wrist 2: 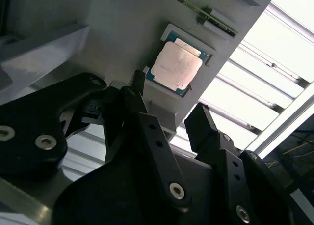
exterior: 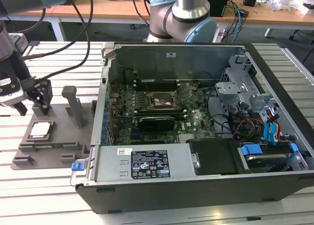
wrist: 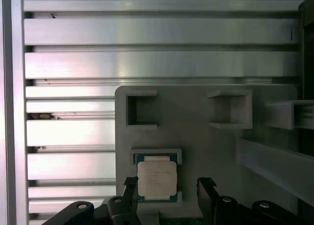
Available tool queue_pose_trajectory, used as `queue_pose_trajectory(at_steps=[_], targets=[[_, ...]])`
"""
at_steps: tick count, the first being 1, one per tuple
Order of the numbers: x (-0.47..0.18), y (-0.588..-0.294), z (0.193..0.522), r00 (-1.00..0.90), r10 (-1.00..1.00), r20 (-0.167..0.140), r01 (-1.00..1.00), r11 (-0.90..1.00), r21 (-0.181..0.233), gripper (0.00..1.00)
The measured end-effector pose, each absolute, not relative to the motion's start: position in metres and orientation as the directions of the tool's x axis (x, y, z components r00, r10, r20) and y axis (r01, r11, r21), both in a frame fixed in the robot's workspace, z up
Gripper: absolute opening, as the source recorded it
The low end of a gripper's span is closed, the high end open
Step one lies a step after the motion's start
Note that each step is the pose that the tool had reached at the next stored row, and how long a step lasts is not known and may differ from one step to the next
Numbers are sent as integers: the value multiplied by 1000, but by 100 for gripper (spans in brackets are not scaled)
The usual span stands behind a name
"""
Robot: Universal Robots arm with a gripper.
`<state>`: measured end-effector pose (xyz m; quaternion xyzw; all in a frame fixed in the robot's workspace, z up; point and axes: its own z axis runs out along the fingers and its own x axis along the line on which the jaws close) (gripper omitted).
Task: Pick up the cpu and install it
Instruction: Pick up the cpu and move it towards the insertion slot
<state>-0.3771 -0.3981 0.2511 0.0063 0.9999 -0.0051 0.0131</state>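
Cpu [wrist: 157,178], the small flat square chip with a shiny silver metal top and a thin pale edge, lies flat in a square recess of the grey plastic tray [wrist: 206,146], silver side up. It is not in the computer.

The black two-finger gripper [wrist: 167,183] hangs just over the chip. Its jaws stand partly open and hold nothing. In the first wrist view one black finger [wrist: 206,190] is seen at each side of the chip, with a gap between each tip and the chip's edge. In the second wrist view the gripper [wrist 2: 169,99] is near the cpu [wrist 2: 175,65] and does not touch it (as far as this angle lets me judge).

In the exterior view the gripper [exterior: 33,101] is at the exterior view's left, above the tray [exterior: 64,131], and the cpu [exterior: 40,129] is below it. Two grey upright posts [exterior: 73,104] rise from the tray just beside the chip's recess. The tray rests on a table of silver aluminium slats [exterior: 49,58].

Toward the exterior view's right, beside the tray, an open black desktop computer case [exterior: 196,185] lies on its side. Inside it is a green motherboard [exterior: 147,124], and near its middle is the black square socket with a metal frame [exterior: 159,102].
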Motion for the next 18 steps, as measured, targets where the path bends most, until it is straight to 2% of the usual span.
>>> queue_pose_trajectory(at_steps=[18], targets=[[-377,-398,238,-1000,13,-26,13,1000,-10,60]])
